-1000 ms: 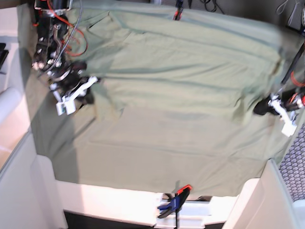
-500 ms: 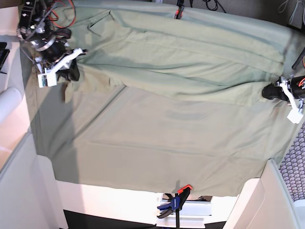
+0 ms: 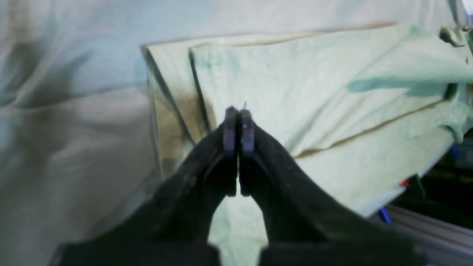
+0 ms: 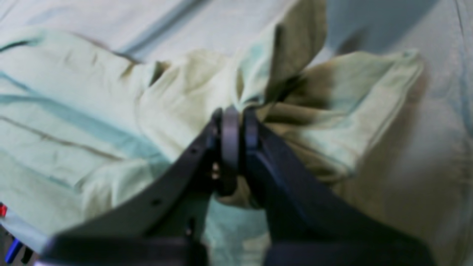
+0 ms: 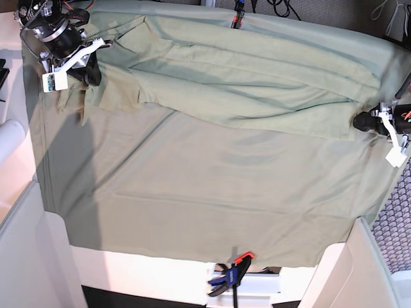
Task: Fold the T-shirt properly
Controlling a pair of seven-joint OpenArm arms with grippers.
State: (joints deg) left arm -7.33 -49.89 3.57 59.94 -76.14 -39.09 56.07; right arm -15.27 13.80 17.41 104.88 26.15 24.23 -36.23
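Observation:
The pale sage-green T-shirt lies as a long folded band across the far part of the table. My right gripper is at its left end. In the right wrist view this gripper is shut on a bunched, wrinkled piece of the shirt. My left gripper is at the shirt's right end. In the left wrist view its jaws are pressed together at the shirt's layered folded edge, and fabric runs under the fingers.
The grey-green tablecloth covers the table, with shirt-free cloth toward the near edge. A blue and orange clamp grips the near edge and another clamp the far edge. White panels flank the table at left and right.
Both grippers moved toward the far edge and carried the shirt's near edge over. The shirt went from wide and spread out to a narrower folded band at the back.

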